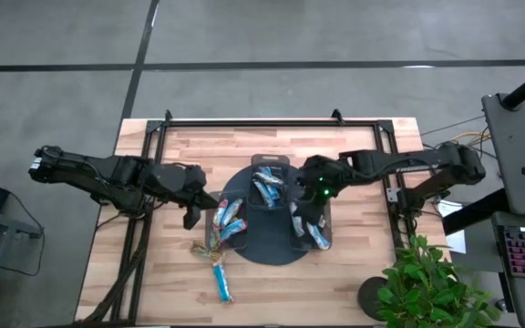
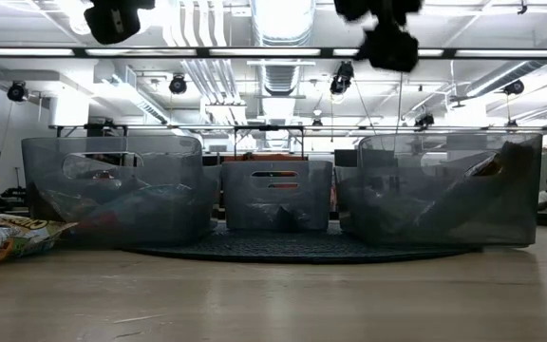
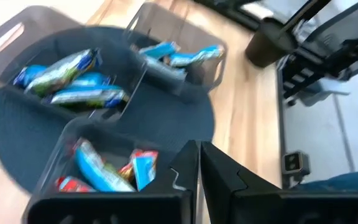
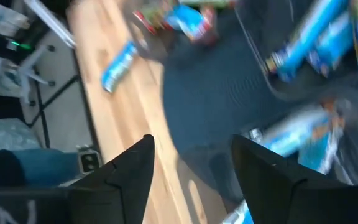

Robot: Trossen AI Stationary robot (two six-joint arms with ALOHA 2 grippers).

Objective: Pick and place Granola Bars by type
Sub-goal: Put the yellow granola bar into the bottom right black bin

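Note:
Granola bars lie in three clear bins on a dark round tray. The left bin holds blue and red bars, the far bin blue ones, the right bin blue ones. A blue bar and a greenish bar lie flat on the table near the tray's left rim. My left gripper hangs shut above the table just left of the left bin, holding nothing. My right gripper hovers open over the tray between the far and right bins, nothing between its fingers.
Both grippers are high above the bins in the low view, the left and the right. A greenish wrapper lies at the table's left. A potted plant stands on the table's near right corner. Bare wood lies around the tray.

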